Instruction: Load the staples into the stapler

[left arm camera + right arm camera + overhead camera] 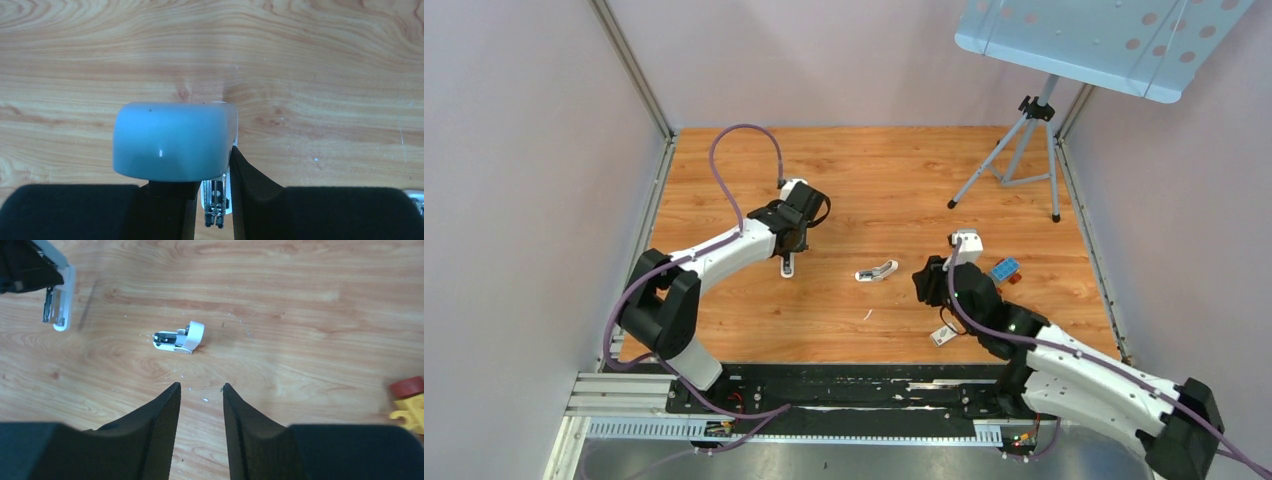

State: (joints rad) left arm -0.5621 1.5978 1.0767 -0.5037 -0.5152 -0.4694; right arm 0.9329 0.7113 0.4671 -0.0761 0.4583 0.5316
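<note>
Evidently the left gripper is clamped on the small slim white-and-silver stapler, held over the wooden table. The right gripper stands open and empty. I cannot pick out the staples. Best hold the stapler's metal channel steady and exposed.

Orange-brown wooden tabletop: smooth, matt, strongly grained. The small white plastic stapler has a glossy shell and a bright metal channel inside.

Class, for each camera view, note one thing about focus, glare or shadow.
Left wrist: the stapler sits near the lens, blurred, with a small glare spot; the wooden table is sharp. Right wrist: the right claw looks dark and soft. Top external: even light, faint shadows.
</note>
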